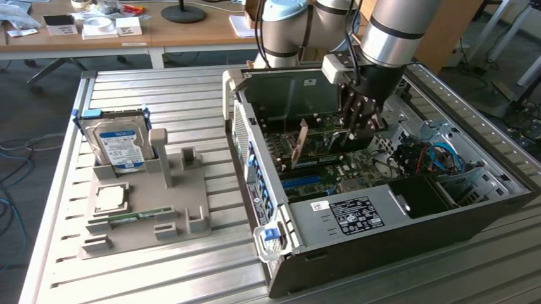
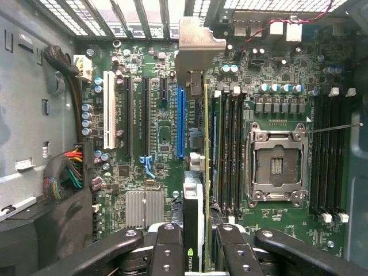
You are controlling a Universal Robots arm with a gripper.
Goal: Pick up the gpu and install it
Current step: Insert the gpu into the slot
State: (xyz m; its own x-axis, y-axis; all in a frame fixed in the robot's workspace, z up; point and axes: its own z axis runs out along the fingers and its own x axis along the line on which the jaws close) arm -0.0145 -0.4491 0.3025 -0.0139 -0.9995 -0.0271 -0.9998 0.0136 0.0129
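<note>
My gripper (image 1: pixel 356 130) is reaching down inside the open computer case (image 1: pixel 253 158), shut on the gpu (image 1: pixel 325 144). The green card stands on edge over the motherboard (image 1: pixel 338 171). In the wrist view the gpu (image 2: pixel 194 195) appears edge-on between my two black fingers (image 2: pixel 167 247), and its silver bracket (image 2: pixel 195 40) points toward the slotted rear wall of the case. The card lies just beside the long blue slot (image 2: pixel 181 121), between it and the RAM slots (image 2: pixel 227 155). Whether its lower edge touches a slot is hidden.
The empty CPU socket (image 2: pixel 276 167) and a silver heatsink (image 2: pixel 144 207) sit on the board, with cable bundles (image 2: pixel 69 167) at one side. Outside the case, on the exterior view's left, a grey holder (image 1: pixel 144 215) carries a blue-labelled hard drive (image 1: pixel 118 142), a CPU (image 1: pixel 111 197) and a RAM stick (image 1: pixel 135 216).
</note>
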